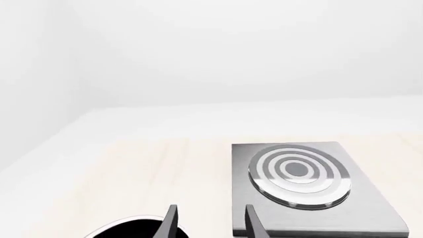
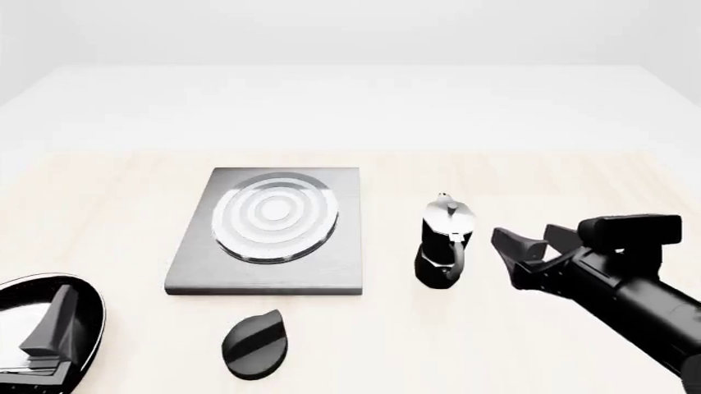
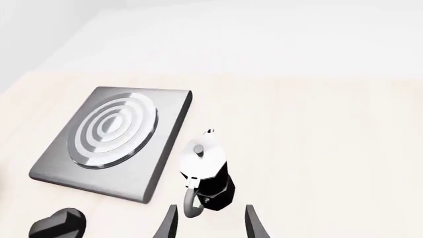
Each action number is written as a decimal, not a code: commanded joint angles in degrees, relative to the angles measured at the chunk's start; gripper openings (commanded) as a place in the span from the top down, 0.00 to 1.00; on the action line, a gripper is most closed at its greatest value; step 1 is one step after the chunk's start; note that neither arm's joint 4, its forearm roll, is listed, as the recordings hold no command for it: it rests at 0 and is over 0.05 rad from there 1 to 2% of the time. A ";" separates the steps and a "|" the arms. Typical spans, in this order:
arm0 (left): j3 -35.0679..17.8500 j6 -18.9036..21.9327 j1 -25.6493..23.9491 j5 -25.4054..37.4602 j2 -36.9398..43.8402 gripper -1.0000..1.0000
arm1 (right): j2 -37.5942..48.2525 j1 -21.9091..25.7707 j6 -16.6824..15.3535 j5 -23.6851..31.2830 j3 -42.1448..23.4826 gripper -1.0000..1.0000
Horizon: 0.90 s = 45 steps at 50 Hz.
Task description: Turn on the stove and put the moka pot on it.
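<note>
The stove (image 2: 274, 226) is a flat grey square plate with silver burner rings, left of the table's middle; it also shows in the left wrist view (image 1: 310, 188) and the right wrist view (image 3: 112, 139). Its black oval knob (image 2: 255, 343) lies in front of it, also in the right wrist view (image 3: 58, 225). The moka pot (image 2: 444, 242) stands upright on the table right of the stove, handle toward my right gripper. My right gripper (image 2: 531, 246) is open, just right of the pot (image 3: 206, 176). My left gripper (image 2: 55, 324) is open above the black pan.
A black round pan (image 2: 44, 332) sits at the front left corner, under my left gripper; its edge shows in the left wrist view (image 1: 129, 229). The light wooden table (image 2: 526, 172) stretches behind and to the right.
</note>
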 commanded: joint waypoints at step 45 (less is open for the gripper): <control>0.02 -0.85 0.14 1.06 0.00 0.00 | 28.79 5.61 2.68 -18.46 -3.31 0.00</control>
